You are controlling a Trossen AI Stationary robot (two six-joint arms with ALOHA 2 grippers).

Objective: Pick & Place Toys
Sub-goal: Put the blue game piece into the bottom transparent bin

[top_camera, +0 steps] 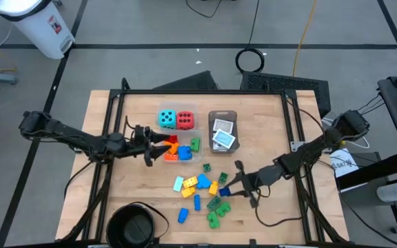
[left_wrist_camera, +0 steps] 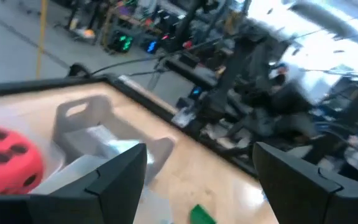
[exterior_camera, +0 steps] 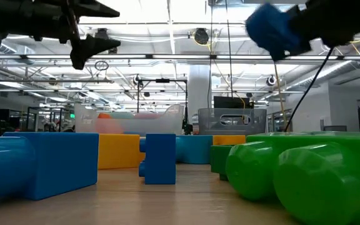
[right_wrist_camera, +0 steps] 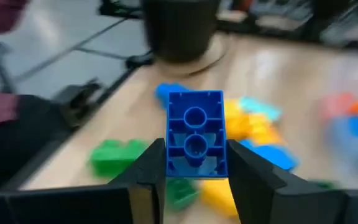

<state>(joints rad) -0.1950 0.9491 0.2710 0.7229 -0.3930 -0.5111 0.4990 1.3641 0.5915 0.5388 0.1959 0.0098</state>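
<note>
My right gripper [top_camera: 229, 187] hangs over the loose pile of small bricks [top_camera: 202, 193] and is shut on a blue brick [right_wrist_camera: 194, 134]. The low view shows that brick [exterior_camera: 274, 28] high above the table. My left gripper [top_camera: 158, 145] stands open and holds nothing. It is beside a clear tub [top_camera: 174, 157] of orange, red and blue bricks. A teal die [top_camera: 167, 118] and a red die [top_camera: 185, 120] sit in a tub behind it. The left wrist view shows the red die [left_wrist_camera: 8, 158] and one green brick [left_wrist_camera: 201, 214]. My right gripper pinches the blue brick by two opposite side walls [right_wrist_camera: 169, 155] between its two fingers [right_wrist_camera: 151, 168]. The fingers come from the table's right side, nearly level and tipped slightly down. The brick is lifted clear of the table, its hollow underside toward the wrist camera.
A grey tray [top_camera: 222, 114] holding white cards stands right of the dice. A round black bowl [top_camera: 135, 226] sits at the near left edge. Blue, yellow and green bricks [exterior_camera: 161, 156] lie scattered across the near middle of the table.
</note>
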